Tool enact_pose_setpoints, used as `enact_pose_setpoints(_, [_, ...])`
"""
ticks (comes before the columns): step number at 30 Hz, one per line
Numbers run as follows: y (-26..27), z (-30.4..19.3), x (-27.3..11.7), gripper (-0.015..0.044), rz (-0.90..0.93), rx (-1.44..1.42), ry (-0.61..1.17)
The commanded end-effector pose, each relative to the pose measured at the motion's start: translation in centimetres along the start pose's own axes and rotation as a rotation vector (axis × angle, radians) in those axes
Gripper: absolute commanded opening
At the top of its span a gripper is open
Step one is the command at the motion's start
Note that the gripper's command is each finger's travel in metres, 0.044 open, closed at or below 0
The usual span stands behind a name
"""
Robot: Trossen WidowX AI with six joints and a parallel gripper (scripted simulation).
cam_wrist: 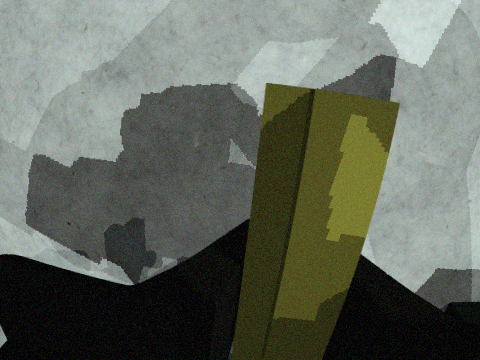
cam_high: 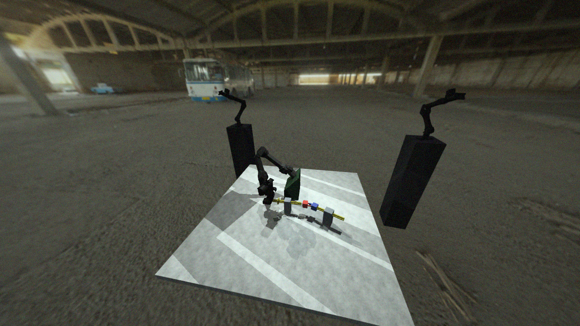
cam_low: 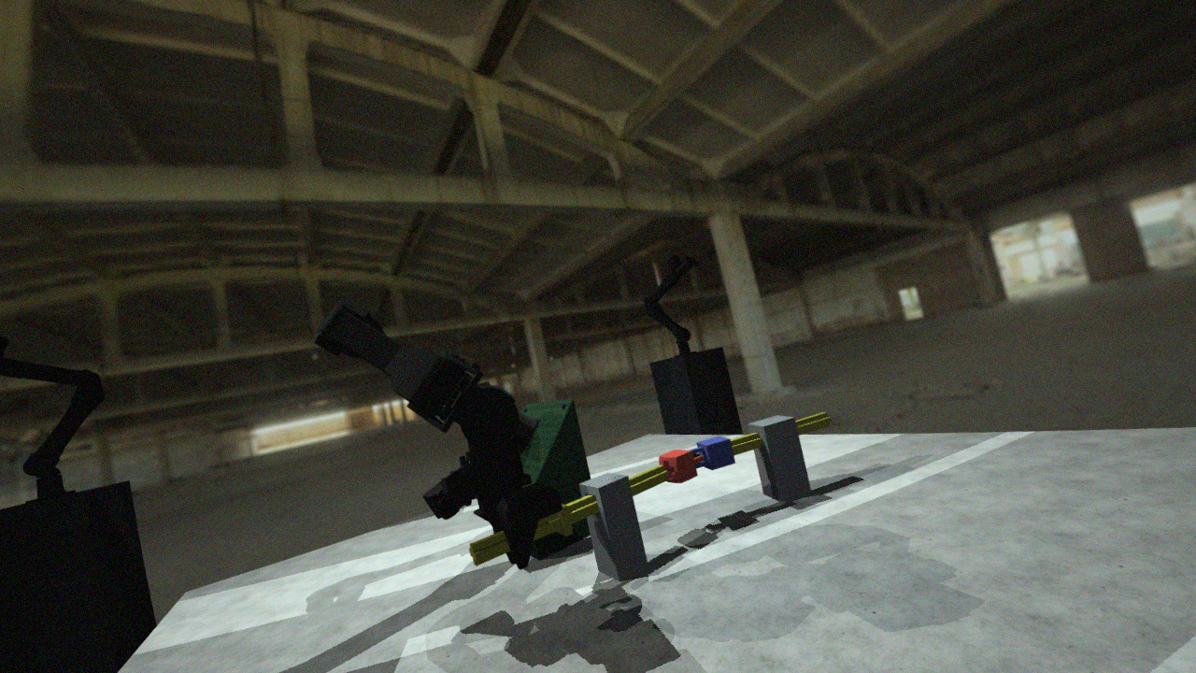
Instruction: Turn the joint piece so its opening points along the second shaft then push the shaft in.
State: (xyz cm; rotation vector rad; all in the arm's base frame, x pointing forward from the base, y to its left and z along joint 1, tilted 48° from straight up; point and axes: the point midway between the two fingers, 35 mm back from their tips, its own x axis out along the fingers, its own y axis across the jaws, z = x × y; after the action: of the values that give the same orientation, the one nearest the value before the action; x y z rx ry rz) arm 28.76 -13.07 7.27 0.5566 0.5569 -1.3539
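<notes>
My gripper [cam_high: 268,199] [cam_low: 517,536] is shut on the free end of the second shaft [cam_high: 279,200] [cam_low: 551,522] [cam_wrist: 314,234], a yellow square bar that runs through the near grey block [cam_high: 287,205] [cam_low: 617,527]. The bar's far tip reaches the red joint piece [cam_high: 305,203] [cam_low: 677,465], which hangs on a blue hinge part [cam_high: 314,205] [cam_low: 715,451] at the end of the fixed yellow shaft [cam_high: 337,217] [cam_low: 811,421]. That shaft goes through the second grey block [cam_high: 328,217] [cam_low: 781,457]. In the wrist view the bar rises between my dark fingers.
A green wedge-shaped block [cam_high: 292,184] [cam_low: 554,451] stands right behind my gripper and arm. Two tall black pillars [cam_high: 240,149] [cam_high: 410,180] with camera arms stand at the platform's [cam_high: 283,259] back and right edges.
</notes>
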Motion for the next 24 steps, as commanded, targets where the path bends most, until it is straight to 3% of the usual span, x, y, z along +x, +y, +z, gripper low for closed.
enact_pose_setpoints(1, [0.0, -1.0, 0.1, 0.0000, 0.001, 0.000, 0.004])
enact_pose_setpoints(24, [0.0, -4.4, 0.1, 0.0000, 0.000, 0.000, 0.006])
